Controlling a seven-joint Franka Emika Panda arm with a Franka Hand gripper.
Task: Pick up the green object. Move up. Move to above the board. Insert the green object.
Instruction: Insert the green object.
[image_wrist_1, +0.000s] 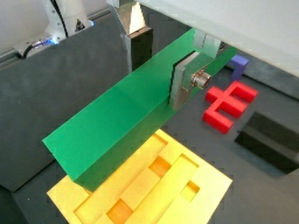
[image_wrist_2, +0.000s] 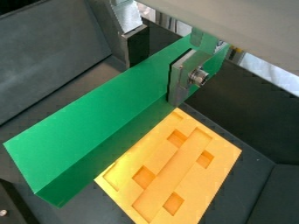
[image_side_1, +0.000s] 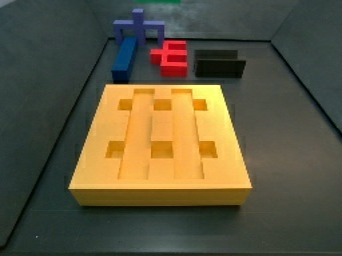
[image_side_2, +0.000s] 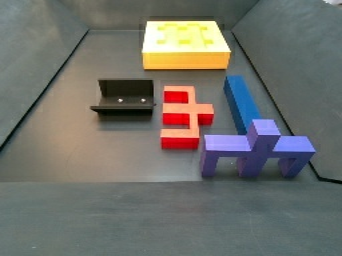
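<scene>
My gripper (image_wrist_1: 162, 63) is shut on the long green object (image_wrist_1: 111, 122), with one silver finger (image_wrist_1: 184, 80) flat on its near face and the other finger behind it. Both wrist views show this, and the bar (image_wrist_2: 100, 131) hangs in the air, slanting over the yellow-orange board (image_wrist_1: 140, 188) that lies on the floor below (image_wrist_2: 176, 171). In both side views the board (image_side_1: 160, 185) lies alone (image_side_2: 187, 58), its square holes open. The gripper doesn't show in the side views, and only a strip of the green object shows, at the top edge of the first side view.
A red block (image_side_1: 170, 57), a blue straight bar (image_side_1: 127, 45) and the dark fixture (image_side_1: 221, 64) lie on the floor beyond the board's far end. They show in a side view too: red block (image_side_2: 185, 115), blue bar (image_side_2: 247, 125), fixture (image_side_2: 123, 98). Dark walls ring the floor.
</scene>
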